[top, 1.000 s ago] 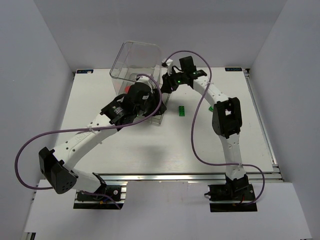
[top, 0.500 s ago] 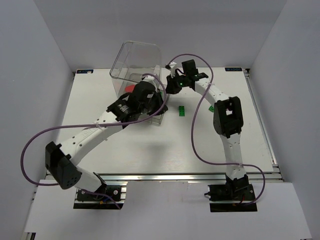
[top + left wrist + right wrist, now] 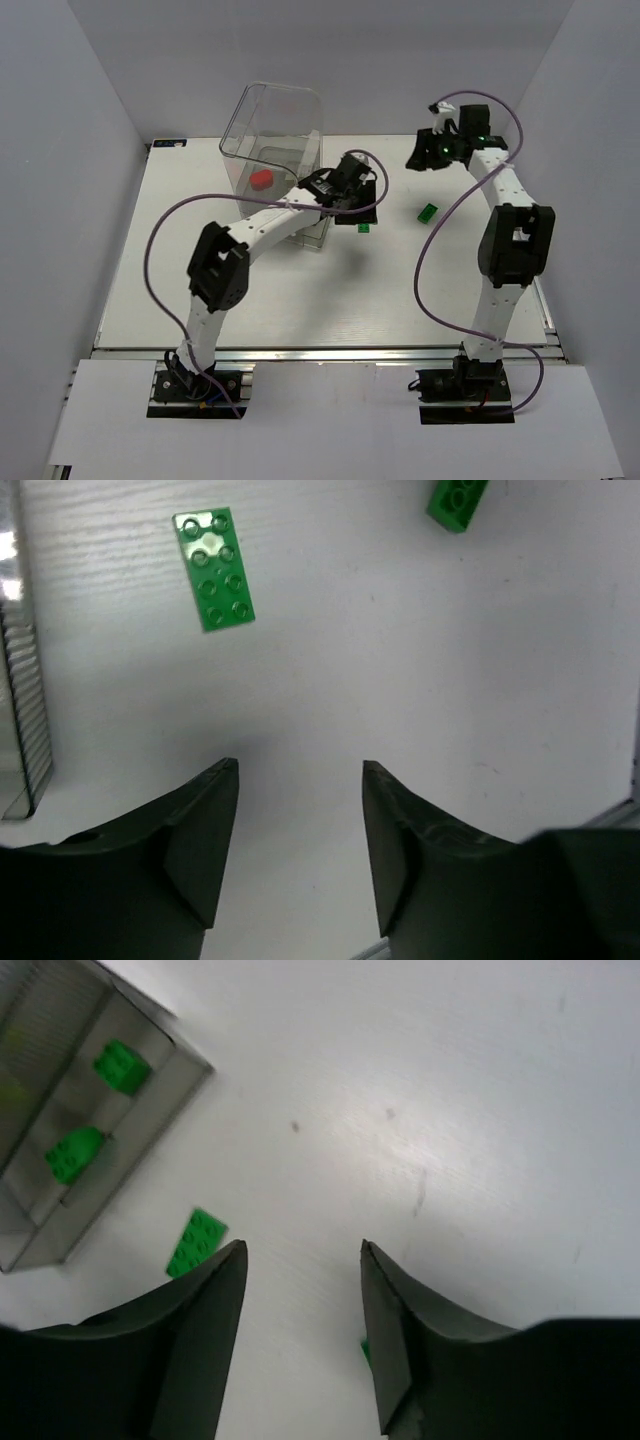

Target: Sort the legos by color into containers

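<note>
Containers: the clear box (image 3: pixel 272 120) stands back-left on the surface (image 3: pixel 330 290); a red brick (image 3: pixel 262 180) and green bricks (image 3: pixel 122 1065) already sit in its compartments.
Left end effector (image 3: pixel 298 772): jaws apart, empty, hovering just short of the flat green plate (image 3: pixel 213 568).
Right end effector (image 3: pixel 300 1250): open too, nothing held.
Left to sort: that plate and a chunkier green brick (image 3: pixel 458 500), loose to the right of the box.

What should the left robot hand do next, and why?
Probably ease the left gripper forward and down over the flat green plate: its jaws stand open and empty, and the plate lies loose on the table just ahead of them.
</note>
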`<state>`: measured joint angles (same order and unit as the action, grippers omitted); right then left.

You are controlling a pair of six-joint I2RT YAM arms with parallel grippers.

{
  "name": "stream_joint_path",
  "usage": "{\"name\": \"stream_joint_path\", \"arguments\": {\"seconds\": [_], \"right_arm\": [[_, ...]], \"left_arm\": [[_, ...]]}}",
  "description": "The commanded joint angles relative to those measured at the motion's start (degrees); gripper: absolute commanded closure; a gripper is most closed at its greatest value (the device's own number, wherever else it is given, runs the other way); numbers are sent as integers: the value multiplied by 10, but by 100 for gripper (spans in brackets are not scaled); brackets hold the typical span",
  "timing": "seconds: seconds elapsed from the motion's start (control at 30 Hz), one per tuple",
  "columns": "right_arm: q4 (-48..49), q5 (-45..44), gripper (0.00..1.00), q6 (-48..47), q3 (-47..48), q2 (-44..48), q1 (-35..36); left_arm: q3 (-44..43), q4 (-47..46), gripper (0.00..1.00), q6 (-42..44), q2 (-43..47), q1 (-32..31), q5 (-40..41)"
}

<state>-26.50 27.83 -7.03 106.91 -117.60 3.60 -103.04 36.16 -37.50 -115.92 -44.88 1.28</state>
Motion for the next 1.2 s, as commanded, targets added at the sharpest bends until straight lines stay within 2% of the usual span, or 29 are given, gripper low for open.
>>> {"name": "stream_joint_path", "arguments": {"seconds": [0.0, 0.07, 0.1, 0.2, 0.37, 0.5, 1.17], "right_arm": [[-63, 43, 44, 1, -59, 45, -27], [-56, 45, 40, -13, -87, 72, -28], [-54, 47, 40, -17, -109, 79, -46], [-51, 52, 39, -25, -136, 97, -57], [-45, 69, 39, -22, -157, 109, -67], [-47, 80, 39, -17, -157, 105, -73], [-47, 92, 39, -10, -176, 116, -96]], "left_arm": [[-98, 74, 33, 20, -54, -14, 14], [-147, 101, 32, 21, -116, -21, 44], [-196, 124, 30, 24, -138, -21, 53], [-272, 166, 30, 26, -203, -28, 115], [-253, 145, 27, 38, -229, -33, 177], [-276, 148, 27, 52, -258, -33, 209], [-285, 73, 28, 40, -315, -33, 203]]}}
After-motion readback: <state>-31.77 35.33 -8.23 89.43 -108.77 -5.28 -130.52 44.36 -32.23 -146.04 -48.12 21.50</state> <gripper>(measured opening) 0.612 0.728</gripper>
